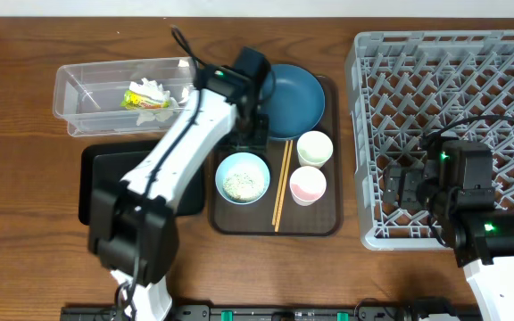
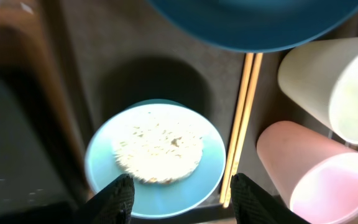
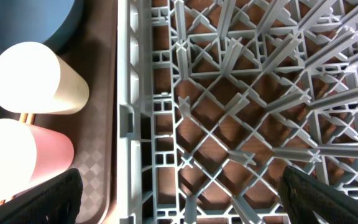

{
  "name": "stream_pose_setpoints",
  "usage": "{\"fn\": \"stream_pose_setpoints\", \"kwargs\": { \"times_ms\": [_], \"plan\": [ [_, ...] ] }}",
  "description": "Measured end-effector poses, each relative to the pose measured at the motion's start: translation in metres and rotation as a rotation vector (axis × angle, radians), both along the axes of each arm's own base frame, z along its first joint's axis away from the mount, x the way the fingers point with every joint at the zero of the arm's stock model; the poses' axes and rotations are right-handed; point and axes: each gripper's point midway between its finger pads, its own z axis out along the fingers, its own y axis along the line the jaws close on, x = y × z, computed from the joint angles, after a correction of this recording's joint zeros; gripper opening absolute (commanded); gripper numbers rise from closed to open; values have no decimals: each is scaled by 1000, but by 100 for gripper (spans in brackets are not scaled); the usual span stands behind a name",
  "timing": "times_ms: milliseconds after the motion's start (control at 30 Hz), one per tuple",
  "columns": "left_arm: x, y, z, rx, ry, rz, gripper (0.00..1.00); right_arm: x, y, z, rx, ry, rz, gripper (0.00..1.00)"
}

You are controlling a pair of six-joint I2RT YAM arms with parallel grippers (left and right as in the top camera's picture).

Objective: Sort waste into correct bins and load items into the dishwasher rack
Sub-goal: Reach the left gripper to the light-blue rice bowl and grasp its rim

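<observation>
The small pale blue bowl holds rice-like scraps (image 2: 158, 146) on the brown serving tray. My left gripper (image 1: 245, 134) hangs open and empty just above the bowl (image 2: 157, 186), its fingers (image 2: 182, 186) spread over the near rim. Chopsticks (image 1: 281, 183) lie beside the bowl (image 2: 242, 118). Two cups (image 1: 315, 148) (image 1: 308, 185) stand to their right, one pinkish inside (image 2: 316, 180). The dark blue dish (image 1: 297, 98) is behind. My right gripper (image 1: 398, 187) is open over the grey rack's left edge (image 3: 180, 186).
The clear tub (image 1: 78, 85) at back left holds the yellow-green wrapper (image 1: 141, 100) and white tissue (image 1: 154, 87). The flat black tray (image 1: 101, 178) lies left of the brown serving tray (image 1: 328, 223). The rack (image 1: 453, 80) fills the right side.
</observation>
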Motion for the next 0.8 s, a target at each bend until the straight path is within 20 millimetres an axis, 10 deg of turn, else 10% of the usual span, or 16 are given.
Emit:
{"fn": "stream_pose_setpoints", "kwargs": {
  "times_ms": [367,800],
  "plan": [
    [-14,-31,-63,57,122,-14,52,0,0,0,0,0,0,99],
    [-24,-37,-85,89,174,-14,13,0,0,0,0,0,0,99]
  ]
}}
